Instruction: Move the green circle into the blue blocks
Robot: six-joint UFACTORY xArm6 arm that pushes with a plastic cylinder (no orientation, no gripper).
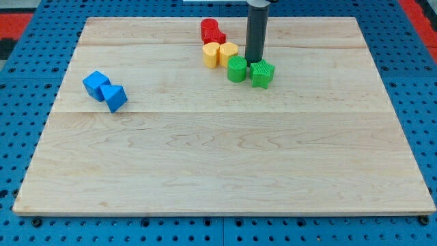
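Observation:
The green circle (237,69) lies near the view's top centre on the wooden board (218,164). A second green block (262,73), star-like in shape, sits just to its right. My tip (253,61) stands just above the gap between these two green blocks, close to both. Two blue blocks sit at the view's left, touching each other: a blue cube (96,85) and a blue wedge-shaped block (115,98). They are far to the left of the green circle.
Two yellow blocks (219,53) sit just upper left of the green circle, touching it. Two red blocks (212,31) lie above the yellow ones. A blue pegboard (20,137) surrounds the board.

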